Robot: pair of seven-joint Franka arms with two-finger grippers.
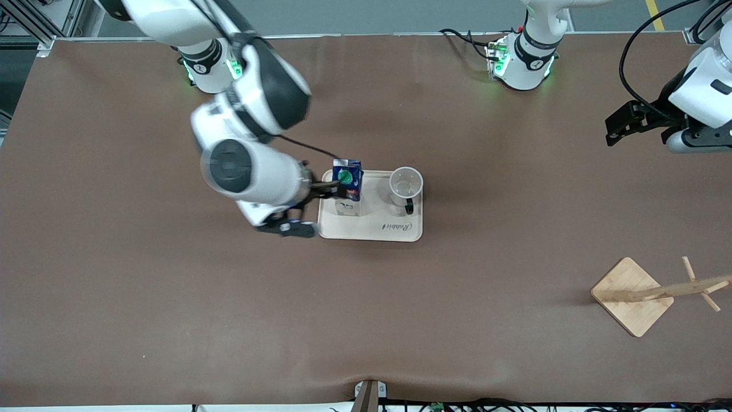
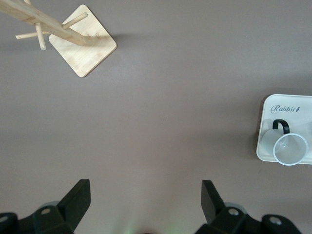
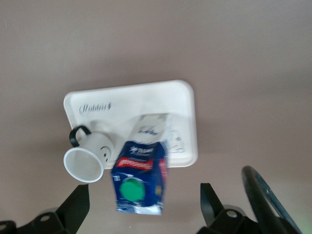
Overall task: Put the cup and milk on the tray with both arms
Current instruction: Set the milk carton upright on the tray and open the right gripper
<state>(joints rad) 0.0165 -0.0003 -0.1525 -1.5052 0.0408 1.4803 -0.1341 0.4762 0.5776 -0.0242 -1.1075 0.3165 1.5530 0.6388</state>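
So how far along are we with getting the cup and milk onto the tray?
Both look placed: the cup and the milk stand upright on the tray. The right claw is open above the milk, not gripping it. The left claw waits open over bare table at its own end. Only pulling the right arm clear seems left.

Milk beside cup on tray

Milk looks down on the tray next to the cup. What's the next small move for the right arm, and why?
Probably draw the right gripper straight back off the milk. Its jaws stand open above the carton, which stands on the tray beside the cup, so both look placed. The left gripper waits, open.
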